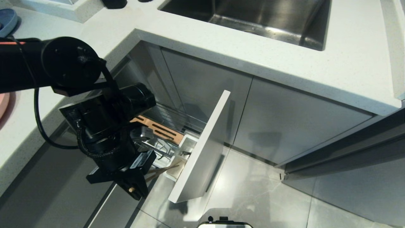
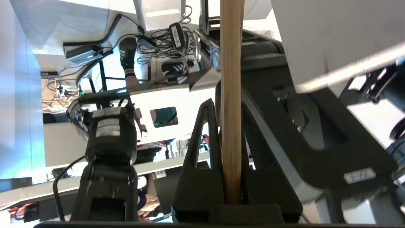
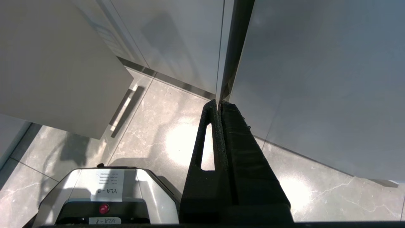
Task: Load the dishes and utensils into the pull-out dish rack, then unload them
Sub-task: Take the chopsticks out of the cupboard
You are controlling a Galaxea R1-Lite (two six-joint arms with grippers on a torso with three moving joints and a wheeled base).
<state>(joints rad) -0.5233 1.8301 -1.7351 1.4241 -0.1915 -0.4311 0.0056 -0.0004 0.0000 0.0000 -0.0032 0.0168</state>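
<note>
Standing in utensil cup [image 1: 185, 148]: chopsticks [image 1: 163, 170].

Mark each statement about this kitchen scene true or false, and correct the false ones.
1. The left gripper is shut on the chopsticks. True.
2. The pull-out dish rack is closed. False: it stands pulled out from the cabinet.
3. The right gripper holds a spoon. False: its fingers are shut on nothing, above the floor.
4. A steel sink sits in the countertop above the cabinets. True.
</note>
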